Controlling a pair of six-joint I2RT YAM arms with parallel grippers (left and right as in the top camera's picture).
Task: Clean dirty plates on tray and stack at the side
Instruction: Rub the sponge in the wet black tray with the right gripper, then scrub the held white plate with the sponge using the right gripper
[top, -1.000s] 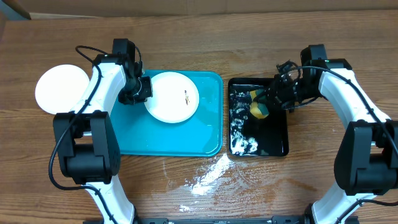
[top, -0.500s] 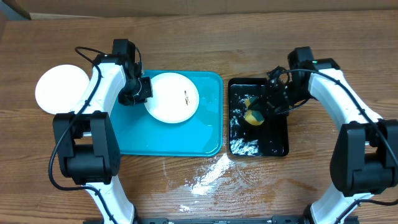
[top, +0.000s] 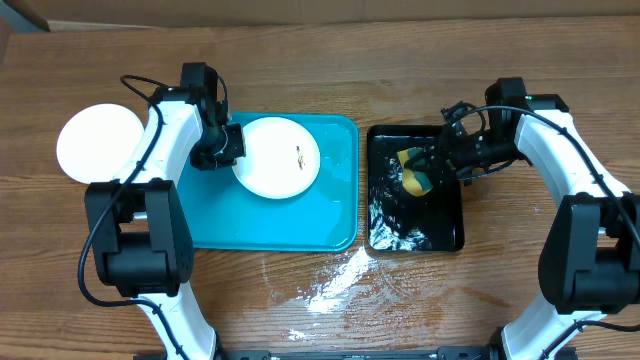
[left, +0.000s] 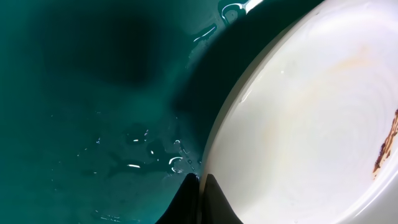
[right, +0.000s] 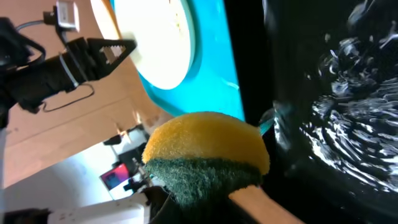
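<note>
A white plate (top: 280, 155) with small dark specks lies at the back of the turquoise tray (top: 270, 225). My left gripper (top: 228, 143) is shut on its left rim; the left wrist view shows the fingers (left: 200, 186) pinching the plate's edge (left: 298, 124) over the wet tray floor (left: 93, 93). Another white plate (top: 97, 142) lies on the table left of the tray. My right gripper (top: 432, 163) is shut on a yellow and green sponge (top: 413, 172), held over the black tray (top: 440, 235); the sponge shows at the bottom middle of the right wrist view (right: 208, 155). No pale yellow-green plate shows.
The black tray holds foamy water (top: 390, 225). Spilled water (top: 335, 285) lies on the wooden table in front of both trays. A cardboard edge (top: 300, 10) runs along the table's back.
My right gripper swung left and forward in the black tray with the sponge, then came back right. The foam in the tray has shifted. The left arm and plate have not moved.
</note>
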